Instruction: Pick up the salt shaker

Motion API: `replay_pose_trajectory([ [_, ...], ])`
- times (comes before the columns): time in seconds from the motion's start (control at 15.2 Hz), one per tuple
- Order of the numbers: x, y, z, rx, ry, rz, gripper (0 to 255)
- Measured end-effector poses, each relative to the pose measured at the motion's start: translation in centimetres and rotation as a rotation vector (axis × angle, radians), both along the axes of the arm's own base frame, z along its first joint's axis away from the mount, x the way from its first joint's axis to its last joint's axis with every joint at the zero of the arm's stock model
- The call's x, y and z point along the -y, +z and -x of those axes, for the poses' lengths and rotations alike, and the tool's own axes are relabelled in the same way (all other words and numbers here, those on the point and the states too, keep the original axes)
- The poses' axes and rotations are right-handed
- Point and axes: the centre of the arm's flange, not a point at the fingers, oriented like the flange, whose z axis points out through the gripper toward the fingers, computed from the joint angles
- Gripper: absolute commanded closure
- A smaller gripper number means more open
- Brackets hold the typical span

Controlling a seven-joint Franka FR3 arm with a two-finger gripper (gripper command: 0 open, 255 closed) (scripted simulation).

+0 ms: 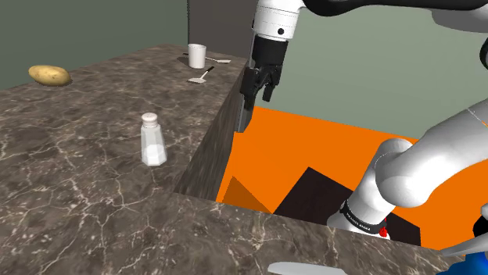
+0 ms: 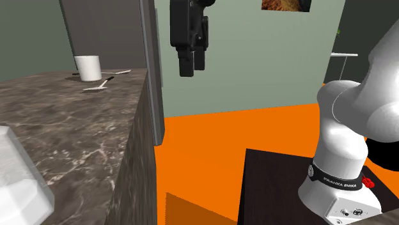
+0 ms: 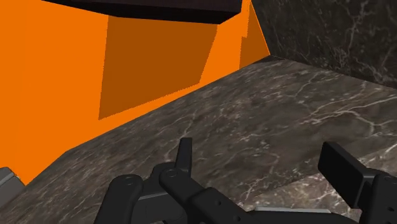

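So far: nothing grasped, all steps remain
claw (image 1: pixel 258 94): released, empty, hanging beyond the table (image 1: pixel 78 180) edge
salt shaker (image 1: pixel 152 141): upright on table, well apart from claw, lower
left: reach over, clench, lift

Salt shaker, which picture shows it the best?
The shoulder view: the whole white salt shaker stands upright on the marble counter. The second exterior view catches just a white faceted corner, probably the salt shaker, at its lower left. The wrist view faces the counter.
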Motion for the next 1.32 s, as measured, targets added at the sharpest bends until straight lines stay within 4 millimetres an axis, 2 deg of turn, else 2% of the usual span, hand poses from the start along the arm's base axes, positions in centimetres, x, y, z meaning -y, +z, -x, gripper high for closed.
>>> replay_pose_trajectory([
  [0.46,-8.5,0.4,-2.5,0.006,-0.005,-0.02,0],
  [1.25,-22.9,2.9,-7.8,0.015,-0.011,-0.057,0],
  [1.32,-23.5,3.1,-8.1,0.015,-0.013,-0.059,0],
])
